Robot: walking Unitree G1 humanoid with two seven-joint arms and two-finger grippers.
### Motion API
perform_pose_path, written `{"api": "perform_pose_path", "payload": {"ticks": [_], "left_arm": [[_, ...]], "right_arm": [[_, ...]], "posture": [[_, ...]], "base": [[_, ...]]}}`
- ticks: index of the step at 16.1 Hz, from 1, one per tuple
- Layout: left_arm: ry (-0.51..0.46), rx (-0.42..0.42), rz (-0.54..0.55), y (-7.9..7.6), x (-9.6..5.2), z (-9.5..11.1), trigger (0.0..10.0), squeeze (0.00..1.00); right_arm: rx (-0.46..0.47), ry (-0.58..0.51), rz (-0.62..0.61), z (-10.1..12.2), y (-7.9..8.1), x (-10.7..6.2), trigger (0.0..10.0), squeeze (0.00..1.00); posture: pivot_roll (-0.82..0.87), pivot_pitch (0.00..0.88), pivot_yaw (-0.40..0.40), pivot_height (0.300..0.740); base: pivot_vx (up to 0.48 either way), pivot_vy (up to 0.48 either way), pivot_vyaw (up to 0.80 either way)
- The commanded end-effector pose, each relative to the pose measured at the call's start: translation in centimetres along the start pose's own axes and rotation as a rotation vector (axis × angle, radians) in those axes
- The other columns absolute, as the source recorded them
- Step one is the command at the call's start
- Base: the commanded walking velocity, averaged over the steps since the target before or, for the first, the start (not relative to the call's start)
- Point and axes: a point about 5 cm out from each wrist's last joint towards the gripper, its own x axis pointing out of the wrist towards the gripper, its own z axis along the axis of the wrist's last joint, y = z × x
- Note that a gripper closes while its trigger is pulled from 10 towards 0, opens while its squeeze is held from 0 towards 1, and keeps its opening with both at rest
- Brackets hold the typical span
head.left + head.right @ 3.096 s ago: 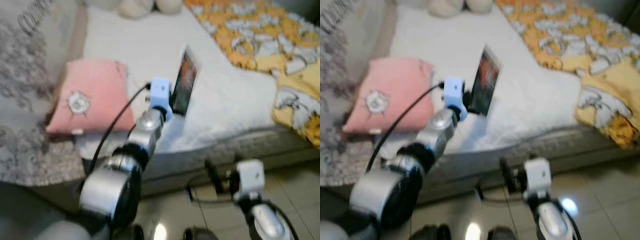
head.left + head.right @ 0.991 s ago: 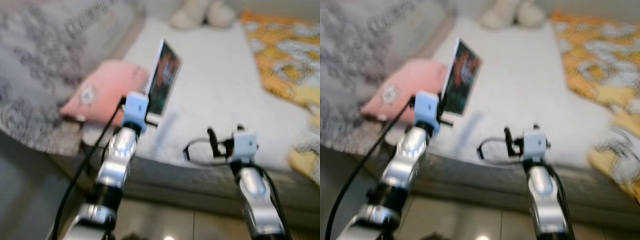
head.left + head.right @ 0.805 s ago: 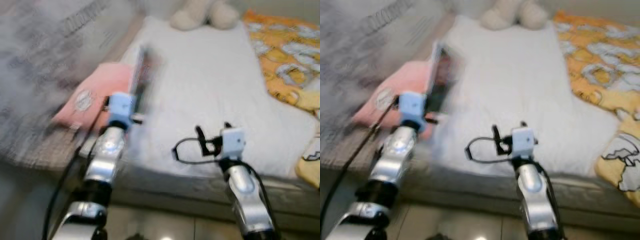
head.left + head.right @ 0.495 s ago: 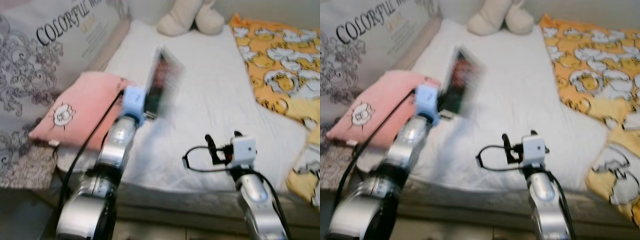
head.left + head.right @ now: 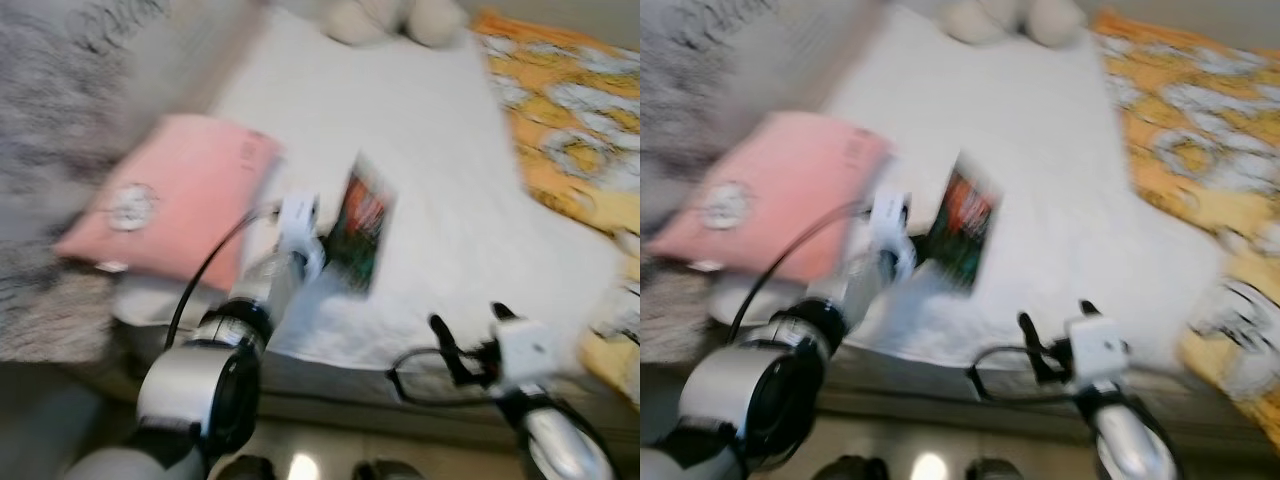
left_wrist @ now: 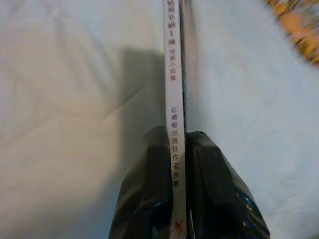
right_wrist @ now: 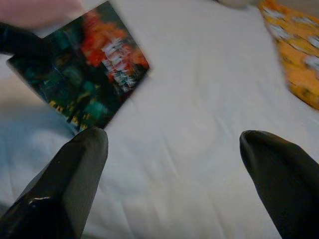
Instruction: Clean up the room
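A book (image 5: 362, 232) stands on edge over the bed (image 5: 440, 150), a pillow (image 5: 170, 205) lying left of it and a quilt (image 5: 575, 110) at right.

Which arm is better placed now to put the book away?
The left. The left gripper is already shut on the book, held above the white bed. The right gripper is open and holds nothing, nearer the bed's edge.

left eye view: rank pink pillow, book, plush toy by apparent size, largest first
1. Pink pillow, clearly the largest.
2. Book, held in the left claw; it is nearer the camera and tilted, so its rank is unsure.
3. Plush toy, cut off by the top edge and far back; true size unclear.
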Motion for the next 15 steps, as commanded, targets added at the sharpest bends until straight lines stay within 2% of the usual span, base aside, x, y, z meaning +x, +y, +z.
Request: {"api": "perform_pose_path", "payload": {"ticks": [1,2,3,4,5,7,8,12,13,15], "left_arm": [[0.020,0.071,0.018,0.1,0.0,0.0,10.0,0.00],[0.010,0.133,0.070,1.0,-0.2,0.3,10.0,0.00],[0.009,0.150,0.080,1.2,-0.2,0.4,10.0,0.00],[-0.012,0.269,0.184,3.4,-0.8,1.7,10.0,0.00],[-0.019,0.343,0.225,4.4,-1.1,2.3,10.0,0.00],[-0.015,0.391,0.257,5.3,-1.5,2.8,10.0,0.00],[-0.012,0.504,0.329,6.5,-2.0,3.5,10.0,0.00],[-0.043,0.590,0.445,8.1,-2.8,4.5,10.0,0.00],[-0.056,0.593,0.524,9.2,-3.4,5.0,10.0,0.00],[-0.037,0.560,0.575,10.3,-3.9,4.8,10.0,0.00]], "right_arm": [[0.005,0.009,0.015,0.3,0.1,-0.3,10.0,0.00],[0.010,0.024,0.018,0.1,0.2,-0.9,10.0,0.00],[0.012,0.028,0.020,0.1,0.3,-1.1,10.0,0.00],[0.020,0.042,0.028,0.2,0.5,-1.6,10.0,0.00],[0.023,0.053,0.030,0.3,0.6,-1.9,10.0,0.00],[0.027,0.072,0.032,0.3,0.6,-2.2,10.0,0.00],[0.032,0.090,0.038,0.4,0.8,-2.4,10.0,0.00],[0.035,0.101,0.047,0.4,1.0,-2.4,10.0,0.00],[0.036,0.106,0.050,0.4,1.0,-2.3,10.0,0.00],[0.040,0.120,0.054,0.2,1.0,-2.4,10.0,0.00]], "posture": [[-0.38,0.226,-0.046,0.740],[-0.39,0.241,-0.056,0.740],[-0.39,0.247,-0.060,0.740],[-0.38,0.266,-0.065,0.740],[-0.38,0.271,-0.066,0.740],[-0.37,0.282,-0.070,0.740],[-0.36,0.286,-0.072,0.740],[-0.36,0.285,-0.075,0.740],[-0.35,0.287,-0.075,0.740],[-0.34,0.290,-0.070,0.740]], "base": [[0.000,0.000,0.00],[0.000,0.000,0.00],[0.000,0.000,0.00],[0.000,0.000,0.00],[0.000,0.000,0.00],[0.000,0.000,0.00],[0.000,0.000,0.00],[0.000,0.000,0.00],[0.000,0.000,0.00],[0.000,0.000,0.00]]}}
